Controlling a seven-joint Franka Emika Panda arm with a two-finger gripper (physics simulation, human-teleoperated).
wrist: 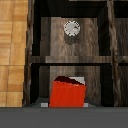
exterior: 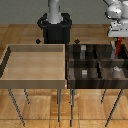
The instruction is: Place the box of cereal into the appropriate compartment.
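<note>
Scanning from the exterior view's left, I see a light wooden tray (exterior: 35,62) on thin legs, and just beside it a dark wooden tray (exterior: 95,75) split into compartments. Small grey blocks (exterior: 85,73) sit in some of them. Farther toward the exterior view's right, the end effector (exterior: 118,44) hangs over the dark tray's far right compartments, pinching the box of cereal (exterior: 118,47), which shows as a red sliver under the white wrist. On the wrist view, the red box (wrist: 67,93) fills the near foreground above a dark compartment, and a round grey object (wrist: 72,27) lies in the compartment beyond.
</note>
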